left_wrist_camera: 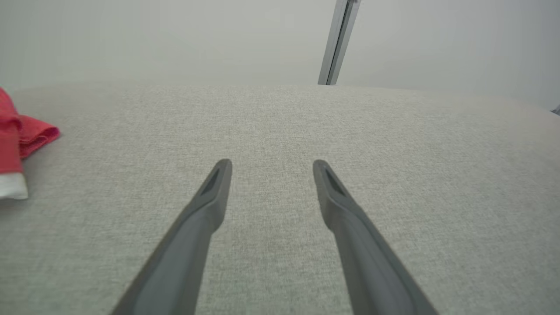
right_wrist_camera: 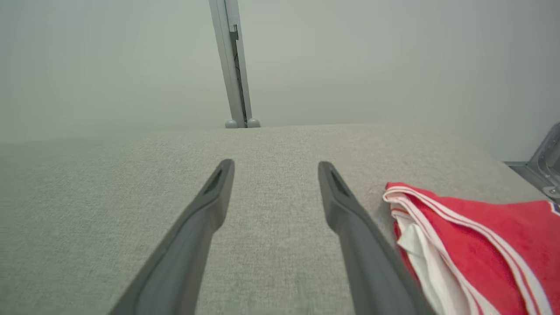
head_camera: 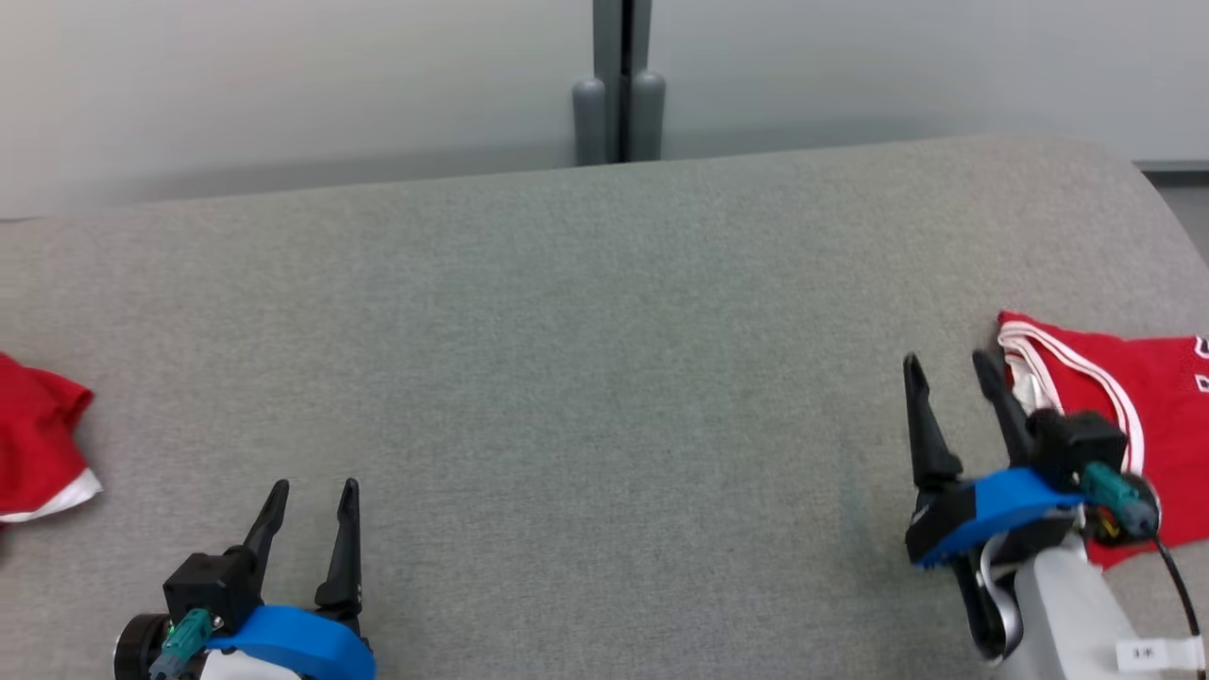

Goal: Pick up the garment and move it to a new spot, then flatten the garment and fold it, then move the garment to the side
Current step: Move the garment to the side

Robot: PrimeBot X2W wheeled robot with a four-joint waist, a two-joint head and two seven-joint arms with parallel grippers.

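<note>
Folded red white-trimmed jersey (head_camera: 1096, 378) was seen set aside on grey fabric table (head_camera: 567, 331), seemingly finished; left claw (head_camera: 315, 484) and right claw (head_camera: 946, 359) were spread wide, empty.

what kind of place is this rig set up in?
Probably a lab or test room: grey fabric-covered surface, bare pale wall panels with a metal post, red jersey laid out.

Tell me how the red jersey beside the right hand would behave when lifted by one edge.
Probably floppy: the red jersey lies in soft layers, so it would drape and may unfold. It looks thin, so likely light. On the grey fabric surface, a push may bunch it.
</note>
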